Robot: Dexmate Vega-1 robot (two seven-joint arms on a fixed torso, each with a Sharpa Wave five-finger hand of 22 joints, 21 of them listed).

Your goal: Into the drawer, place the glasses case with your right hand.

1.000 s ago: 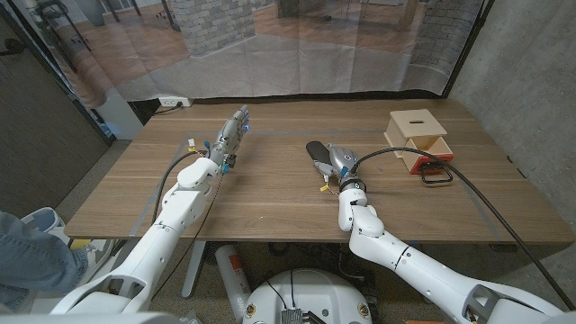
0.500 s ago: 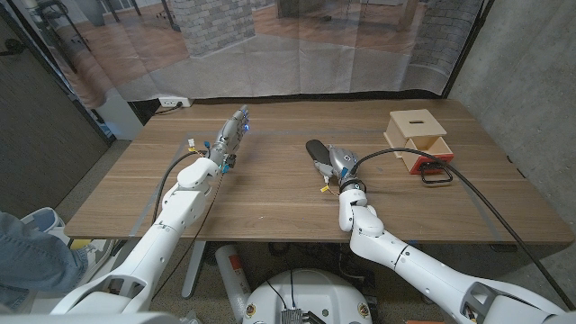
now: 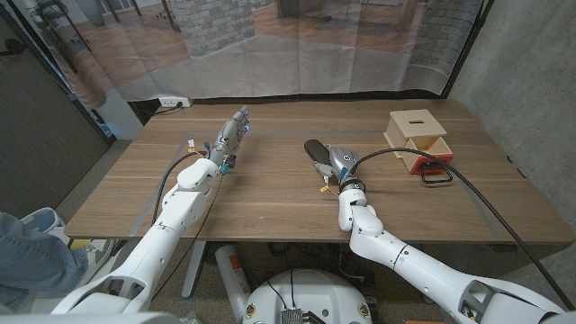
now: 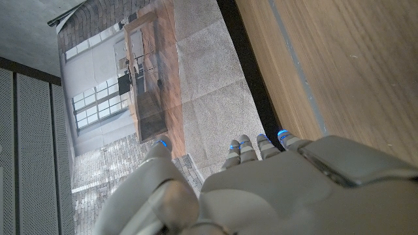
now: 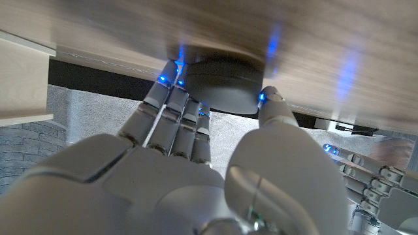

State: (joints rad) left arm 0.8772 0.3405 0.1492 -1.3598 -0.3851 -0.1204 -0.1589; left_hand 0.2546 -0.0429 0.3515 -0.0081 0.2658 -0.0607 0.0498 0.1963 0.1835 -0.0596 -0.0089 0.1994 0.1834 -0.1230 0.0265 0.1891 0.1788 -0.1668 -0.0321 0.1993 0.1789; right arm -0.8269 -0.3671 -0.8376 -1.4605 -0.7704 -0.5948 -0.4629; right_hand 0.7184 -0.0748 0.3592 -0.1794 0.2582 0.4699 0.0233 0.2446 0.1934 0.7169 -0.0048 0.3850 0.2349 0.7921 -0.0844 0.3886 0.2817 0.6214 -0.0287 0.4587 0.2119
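The dark grey glasses case [image 3: 313, 148] is at the table's middle, and my right hand [image 3: 338, 163] grips its near end. In the right wrist view the case [image 5: 221, 85] sits between the fingers [image 5: 171, 108] on one side and the thumb on the other, close to the wood. The small wooden drawer box [image 3: 412, 126] stands to the right, its drawer [image 3: 427, 148] pulled out with a red front and nothing seen inside. My left hand [image 3: 230, 134] is far left of the case with its fingers stretched out, holding nothing.
A black loop handle [image 3: 436, 176] lies on the table just in front of the drawer. My right arm's black cable [image 3: 468, 184] arcs over the table near the drawer. A printed curtain hangs behind the table's far edge [image 3: 297, 97].
The case in my right hand has shifted very slightly to the left. The left arm has not moved.
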